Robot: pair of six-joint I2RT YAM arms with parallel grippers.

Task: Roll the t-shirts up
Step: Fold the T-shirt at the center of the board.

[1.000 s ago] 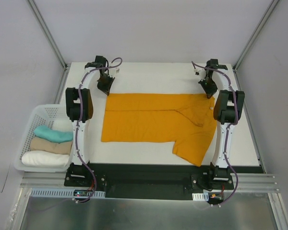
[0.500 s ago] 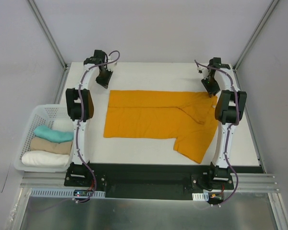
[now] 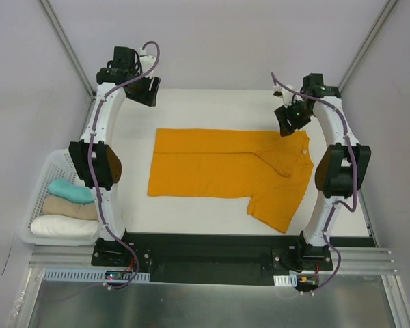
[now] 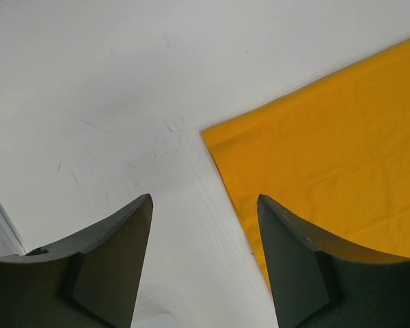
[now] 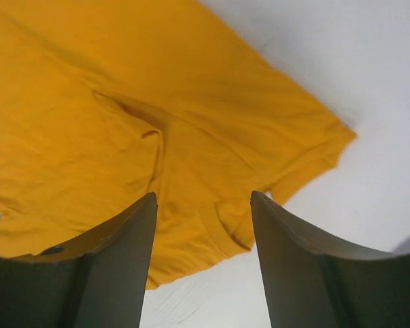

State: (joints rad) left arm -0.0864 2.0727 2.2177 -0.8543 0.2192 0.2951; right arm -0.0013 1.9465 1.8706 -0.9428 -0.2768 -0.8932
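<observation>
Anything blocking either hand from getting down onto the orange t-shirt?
Nothing visible does. The left hand hangs open over bare table beside the far left corner of the t-shirt; the right hand hangs open over its right end. The basket of folded cloths sits off the table's left side.

T-shirt (image 4: 328,157) running off frame edges in both wrist views. White speck (image 3: 305,152) on it showing too small to identify. Left arm (image 3: 96,167) covering basket (image 3: 39,195) corner.

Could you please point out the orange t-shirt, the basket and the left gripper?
orange t-shirt (image 3: 212,167), top view, middle of body.
basket (image 3: 46,174), top view, left wall.
left gripper (image 4: 203,201), left wrist view, between its fingertips.
</observation>
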